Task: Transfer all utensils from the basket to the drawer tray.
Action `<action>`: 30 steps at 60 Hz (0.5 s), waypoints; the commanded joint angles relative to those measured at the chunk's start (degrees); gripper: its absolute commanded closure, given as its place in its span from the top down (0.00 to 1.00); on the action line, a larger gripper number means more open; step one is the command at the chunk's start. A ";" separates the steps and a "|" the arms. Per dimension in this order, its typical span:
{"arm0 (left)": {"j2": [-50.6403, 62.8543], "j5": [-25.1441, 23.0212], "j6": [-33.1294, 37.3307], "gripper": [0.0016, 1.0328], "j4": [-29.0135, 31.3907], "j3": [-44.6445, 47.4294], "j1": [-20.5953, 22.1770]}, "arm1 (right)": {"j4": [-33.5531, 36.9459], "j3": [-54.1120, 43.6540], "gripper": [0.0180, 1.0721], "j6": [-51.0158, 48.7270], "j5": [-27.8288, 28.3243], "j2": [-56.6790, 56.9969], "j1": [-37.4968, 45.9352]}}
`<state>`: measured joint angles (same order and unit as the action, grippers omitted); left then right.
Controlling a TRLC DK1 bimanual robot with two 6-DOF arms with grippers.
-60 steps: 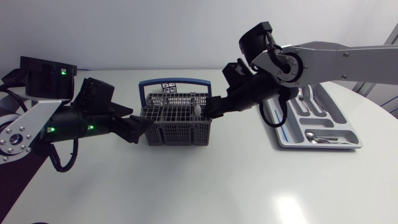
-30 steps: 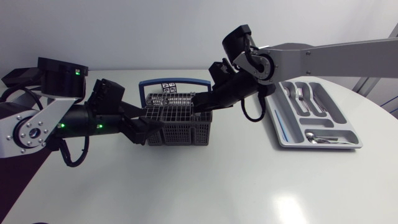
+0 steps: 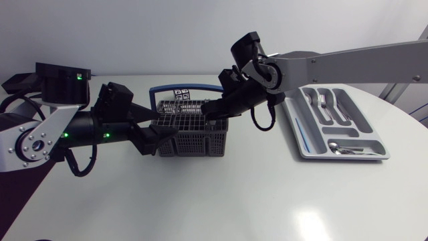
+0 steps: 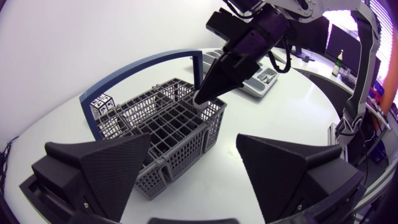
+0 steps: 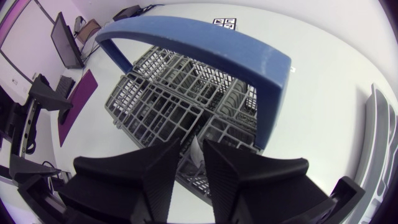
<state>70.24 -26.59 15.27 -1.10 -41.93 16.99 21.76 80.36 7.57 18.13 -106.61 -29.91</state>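
The right pincer (image 3: 210, 112) was clenched on a pale utensil (image 5: 194, 151) standing in the basket (image 3: 194, 142), apparently to lift it toward the tray (image 3: 344, 157), while the released left pincer (image 3: 159, 137) sat at the basket's end, likely steadying it on the counter (image 3: 221, 197).

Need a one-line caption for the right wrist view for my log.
Right tool shut on a pale utensil standing in the grey basket, beside its blue handle.
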 commanded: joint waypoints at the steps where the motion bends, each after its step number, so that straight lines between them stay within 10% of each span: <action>1: 0.60 -0.57 1.70 0.93 -0.57 1.33 -0.47 | -0.66 0.94 0.13 1.83 -0.29 -1.32 -0.50; 30: 0.60 -0.57 1.96 0.93 -1.01 2.29 0.06 | -1.63 -1.43 0.09 1.39 0.24 2.72 -0.50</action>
<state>70.24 -26.59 15.62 -1.61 -41.30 16.99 20.73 80.14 7.57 18.02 -106.06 -30.02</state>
